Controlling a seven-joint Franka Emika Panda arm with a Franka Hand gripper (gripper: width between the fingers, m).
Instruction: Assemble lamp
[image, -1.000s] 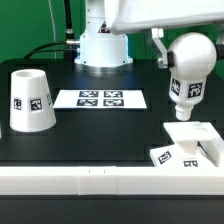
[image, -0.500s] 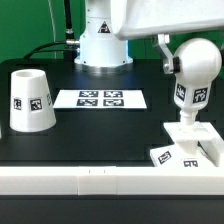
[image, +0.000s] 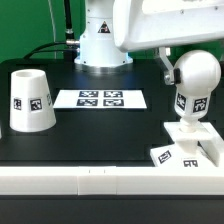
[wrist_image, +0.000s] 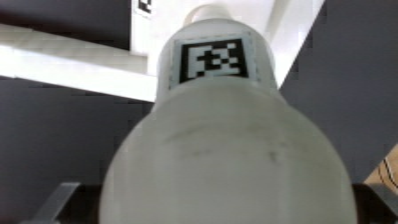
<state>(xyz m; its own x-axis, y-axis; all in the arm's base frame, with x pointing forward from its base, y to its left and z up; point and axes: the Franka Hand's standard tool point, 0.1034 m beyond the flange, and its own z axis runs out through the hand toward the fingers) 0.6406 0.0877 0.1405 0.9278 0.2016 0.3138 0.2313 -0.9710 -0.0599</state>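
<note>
The white bulb (image: 195, 80) with a square marker is upright at the exterior view's right, and its short stem points down onto the flat square base (image: 190, 148) near the table's front edge. I cannot tell whether the stem is seated in the base. My gripper (image: 188, 58) is shut on the bulb's round head; one dark finger (image: 166, 62) shows beside it. In the wrist view the bulb (wrist_image: 222, 150) fills the picture between my fingers (wrist_image: 50, 203), with the gripper (wrist_image: 222, 208) around it. The tapered shade (image: 30, 100) stands alone at the exterior view's left.
The marker board (image: 100, 98) lies flat in the middle of the black table. The robot's white pedestal (image: 103, 45) stands behind it. A white rail (image: 80, 180) runs along the table's front edge.
The bulb has come down, its stem now over the base. The shade and base have not moved.
</note>
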